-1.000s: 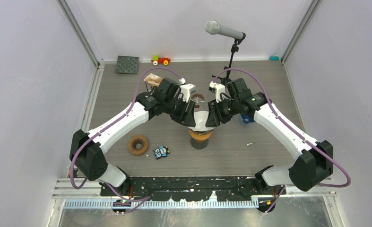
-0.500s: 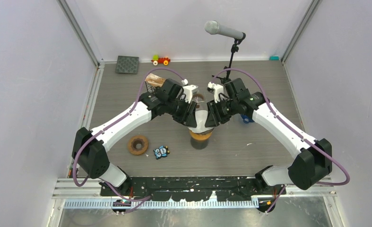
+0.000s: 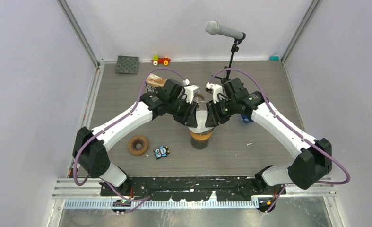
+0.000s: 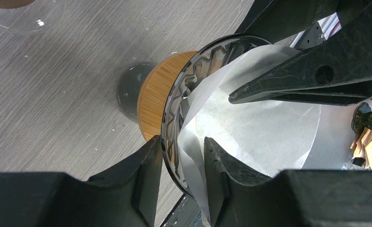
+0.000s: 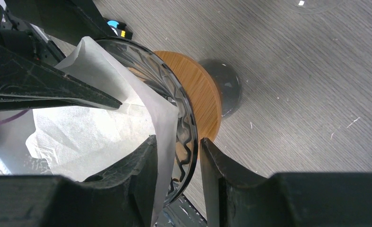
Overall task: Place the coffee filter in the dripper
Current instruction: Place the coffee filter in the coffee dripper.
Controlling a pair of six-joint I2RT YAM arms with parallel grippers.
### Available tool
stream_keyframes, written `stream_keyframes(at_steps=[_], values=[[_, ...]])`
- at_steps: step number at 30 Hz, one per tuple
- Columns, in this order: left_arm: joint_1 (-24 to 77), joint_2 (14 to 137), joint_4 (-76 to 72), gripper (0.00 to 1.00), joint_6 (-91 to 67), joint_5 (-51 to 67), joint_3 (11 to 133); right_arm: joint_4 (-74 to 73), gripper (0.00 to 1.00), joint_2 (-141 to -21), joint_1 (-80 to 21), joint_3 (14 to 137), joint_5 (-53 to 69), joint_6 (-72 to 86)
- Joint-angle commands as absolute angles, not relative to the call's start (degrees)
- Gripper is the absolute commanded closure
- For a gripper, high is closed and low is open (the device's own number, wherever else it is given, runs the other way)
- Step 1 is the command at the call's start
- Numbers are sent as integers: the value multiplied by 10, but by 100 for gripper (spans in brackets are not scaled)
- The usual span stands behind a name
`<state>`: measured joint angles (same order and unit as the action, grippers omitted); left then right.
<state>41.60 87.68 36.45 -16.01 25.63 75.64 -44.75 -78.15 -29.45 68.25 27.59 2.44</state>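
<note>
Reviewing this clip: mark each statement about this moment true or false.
1. The coffee filter sits inside the dripper. True.
2. The left gripper has one finger inside the dripper's rim and one outside. True.
3. The right gripper hangs well clear of the dripper. False: it straddles the rim too, on the opposite side.
4. The dripper lies tipped over on the table. False: it stands upright on a wooden collar.
5. A brown ring lies on the table on the left arm's side. True.
</note>
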Motion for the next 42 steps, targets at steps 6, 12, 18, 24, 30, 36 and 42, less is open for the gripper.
stream_keyframes(at_steps=[6, 12, 18, 24, 30, 36, 42], values=[[424, 881, 369, 58, -133, 227, 778, -465, 56, -788, -307, 719, 223, 3], [426, 881, 376, 55, -126, 214, 785, -468, 55, -793, -314, 724, 210, -15], [430, 885, 378, 52, -121, 212, 789, -469, 55, -797, -321, 725, 201, -18], [433, 884, 378, 51, -114, 208, 789, -471, 55, -794, -323, 727, 196, -22], [435, 878, 379, 49, -102, 203, 790, -478, 53, -791, -323, 742, 197, -27], [434, 865, 381, 44, -97, 200, 801, -484, 49, -784, -323, 763, 213, -27], [434, 862, 382, 38, -96, 200, 811, -488, 47, -791, -323, 768, 230, -21]])
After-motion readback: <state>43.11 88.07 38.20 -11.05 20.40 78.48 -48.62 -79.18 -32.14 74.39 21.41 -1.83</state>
